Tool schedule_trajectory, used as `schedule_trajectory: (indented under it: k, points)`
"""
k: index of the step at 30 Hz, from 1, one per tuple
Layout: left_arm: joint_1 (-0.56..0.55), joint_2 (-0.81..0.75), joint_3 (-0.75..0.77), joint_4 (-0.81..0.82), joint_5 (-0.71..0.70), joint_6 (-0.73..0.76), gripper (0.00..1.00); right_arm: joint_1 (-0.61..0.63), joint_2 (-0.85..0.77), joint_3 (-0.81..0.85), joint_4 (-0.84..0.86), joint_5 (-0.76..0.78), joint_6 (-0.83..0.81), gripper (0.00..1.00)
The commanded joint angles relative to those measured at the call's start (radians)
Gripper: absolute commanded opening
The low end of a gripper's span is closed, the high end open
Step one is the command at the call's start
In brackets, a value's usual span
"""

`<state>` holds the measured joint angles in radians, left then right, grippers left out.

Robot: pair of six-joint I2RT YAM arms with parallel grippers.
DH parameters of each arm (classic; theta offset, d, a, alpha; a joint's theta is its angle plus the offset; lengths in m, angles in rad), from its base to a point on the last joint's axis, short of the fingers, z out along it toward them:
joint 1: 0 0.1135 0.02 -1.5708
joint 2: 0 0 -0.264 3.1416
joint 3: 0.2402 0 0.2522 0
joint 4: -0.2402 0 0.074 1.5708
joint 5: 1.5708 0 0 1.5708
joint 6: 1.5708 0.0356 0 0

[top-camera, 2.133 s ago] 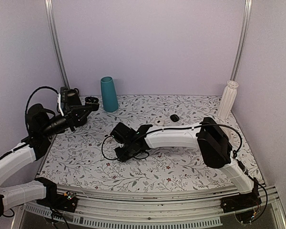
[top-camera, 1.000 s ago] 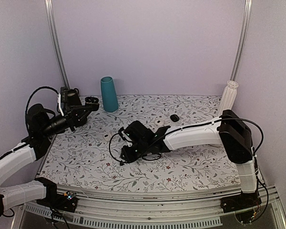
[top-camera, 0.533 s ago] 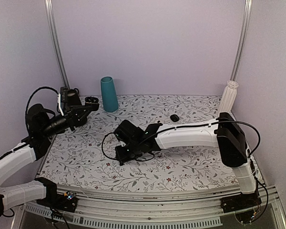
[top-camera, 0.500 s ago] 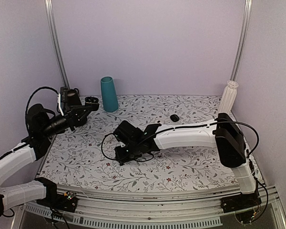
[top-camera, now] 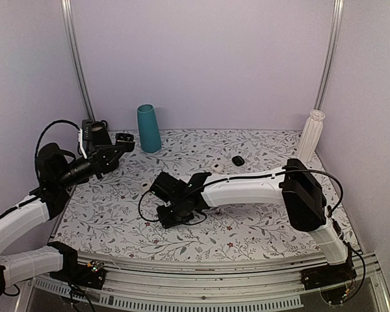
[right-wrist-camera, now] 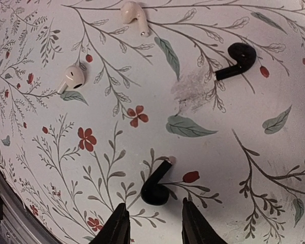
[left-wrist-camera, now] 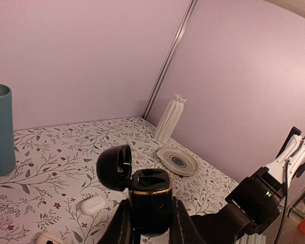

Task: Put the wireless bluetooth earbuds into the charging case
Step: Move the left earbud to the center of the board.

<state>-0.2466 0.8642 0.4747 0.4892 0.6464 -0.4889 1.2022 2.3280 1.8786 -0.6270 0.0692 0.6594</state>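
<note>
L gripper is clamped on the charging case, held upright above the table w/ lid open. R gripper is spread & empty, tips just short of the nearer black earbud; the other black earbud lies further off, near two white earbuds. Both black ones prob. v. light, hard & slick, so apt to skid: pinch across the fat head, not the thin stem.

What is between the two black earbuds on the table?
Nothing solid. In the right wrist view only the flowery tablecloth, with a printed leaf, lies between the far black earbud and the near black earbud.
</note>
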Motion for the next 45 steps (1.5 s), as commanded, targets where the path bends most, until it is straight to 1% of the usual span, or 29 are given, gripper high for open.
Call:
schedule_trajectory:
  k: [1,12,17,23,29,33,38,42,45]
  points:
    - [0.01,-0.008,-0.013,0.043,-0.001,-0.013,0.0,0.014,0.064,0.052,-0.029,0.021,0.004,0.36]
    - [0.011,-0.011,-0.015,0.046,-0.002,-0.015,0.0,0.016,0.11,0.107,-0.076,0.067,-0.013,0.38]
    - [0.011,-0.011,-0.013,0.042,-0.006,-0.012,0.0,0.026,0.135,0.145,-0.115,0.098,-0.032,0.37]
    - [0.011,-0.004,-0.011,0.046,-0.005,-0.013,0.0,0.039,0.186,0.206,-0.18,0.127,-0.06,0.32]
    - [0.011,-0.005,-0.007,0.04,-0.009,-0.011,0.0,0.053,0.196,0.226,-0.227,0.154,-0.08,0.32]
    - [0.011,-0.004,-0.006,0.04,-0.012,-0.011,0.0,0.056,0.197,0.218,-0.244,0.171,-0.083,0.32]
    - [0.012,0.001,-0.001,0.04,-0.014,-0.011,0.0,0.054,0.191,0.186,-0.21,0.16,-0.091,0.3]
    - [0.01,0.005,0.002,0.036,-0.014,-0.01,0.0,0.047,0.151,0.109,-0.13,0.159,-0.114,0.26]
    - [0.01,0.01,0.005,0.033,-0.013,-0.011,0.0,0.035,0.116,0.053,-0.087,0.155,-0.125,0.21]
